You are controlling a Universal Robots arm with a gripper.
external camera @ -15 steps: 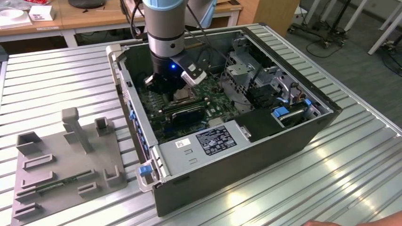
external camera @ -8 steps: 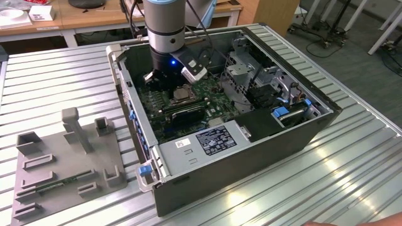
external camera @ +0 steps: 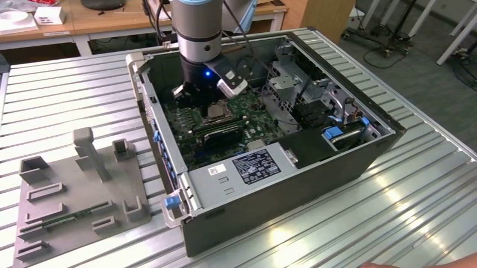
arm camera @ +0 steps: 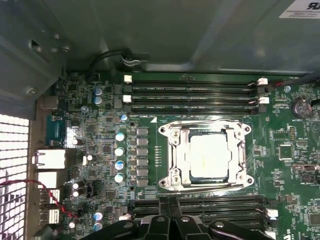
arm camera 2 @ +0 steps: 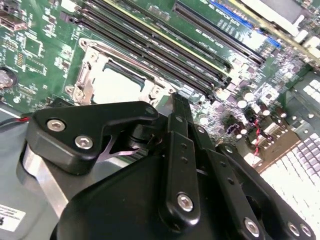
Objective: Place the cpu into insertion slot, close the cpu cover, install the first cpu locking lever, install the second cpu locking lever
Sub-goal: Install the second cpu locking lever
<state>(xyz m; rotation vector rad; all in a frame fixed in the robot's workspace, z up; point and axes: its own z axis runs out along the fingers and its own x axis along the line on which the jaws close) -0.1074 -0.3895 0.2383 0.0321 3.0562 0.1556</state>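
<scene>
In the exterior view, going from its left: a grey moulded parts tray (external camera: 78,198) lies on the ribbed metal table (external camera: 60,95), well apart from the open computer case (external camera: 298,167) at centre. The arm comes down into the case, and its gripper (external camera: 195,94) hangs just above the green motherboard (external camera: 257,131), close over the socket area, with the grey drive cage (external camera: 287,84) towards the exterior view's right.

In the first wrist view the cpu (arm camera: 210,156) lies flat in the insertion slot (arm camera: 235,170), its pale metal top showing through the cut-out of the cpu cover (arm camera: 175,145), which looks lowered around it. Long black memory slots (arm camera: 190,95) run on both sides of the socket.

My reading is that placing the chip is done and the cover is down or nearly so, so the work stands at the locking levers. I cannot make out whether either lever is latched; that step would call for a fine, sideways press on a thin wire lever beside the frame.

The second wrist view gives what the others lack: the gripper (arm camera 2: 176,107) from close behind, its black fingers (arm camera 2: 179,150) drawn together with nothing between them, the tips just beside the cover's corner. The first wrist view alone gives the socket squarely from above
</scene>
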